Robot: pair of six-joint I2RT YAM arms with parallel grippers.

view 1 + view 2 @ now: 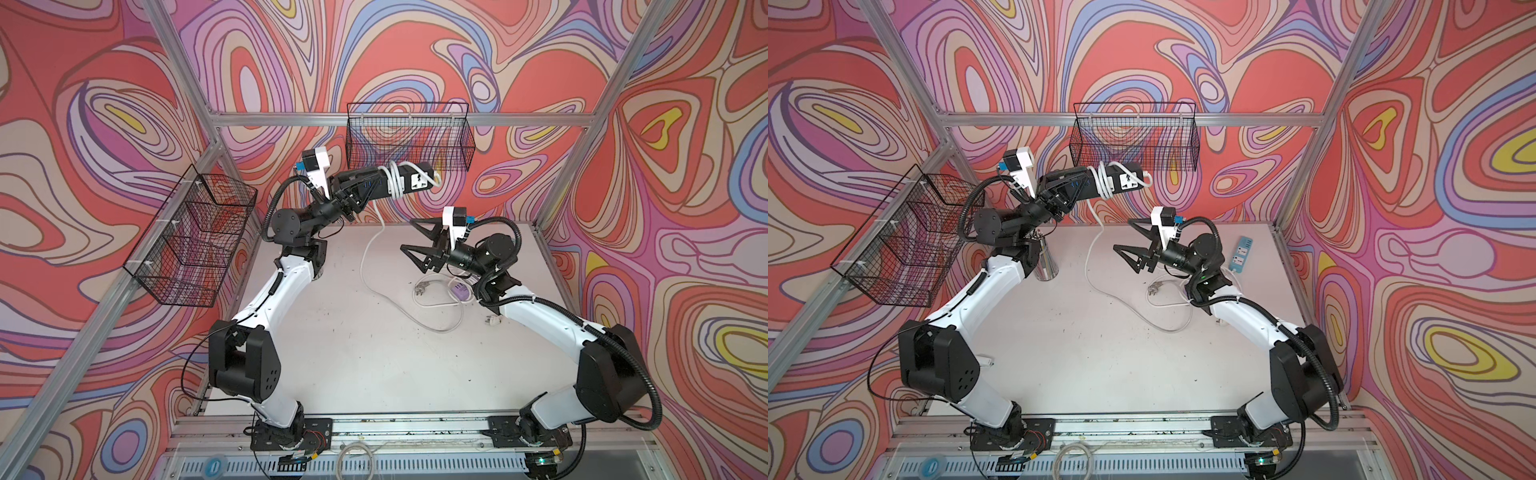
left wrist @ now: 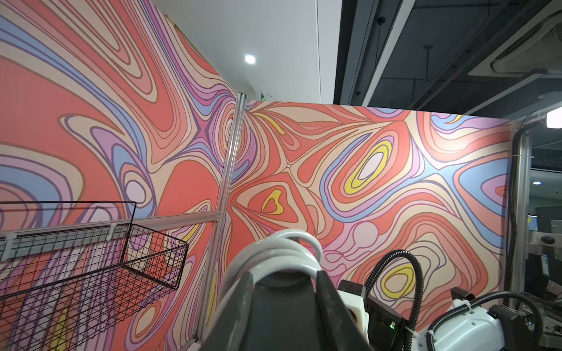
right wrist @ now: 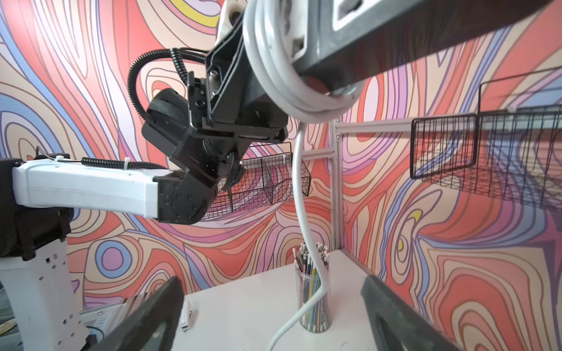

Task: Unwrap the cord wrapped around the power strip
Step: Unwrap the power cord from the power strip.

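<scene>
High over the twelve o'clock edge of the table (image 1: 353,353), the left pincer (image 1: 365,185) pinches one end of the power strip (image 1: 409,178). The cord (image 1: 395,180) circles its middle in several coils, one strand dropping to the table. At the strip's five o'clock, the right pincer (image 1: 407,235) hangs spread wide.

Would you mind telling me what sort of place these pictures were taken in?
Probably a robot test booth inside a lab or office: two robot arms at a white table, a metal frame carrying patterned walls, and an office ceiling beyond.
</scene>
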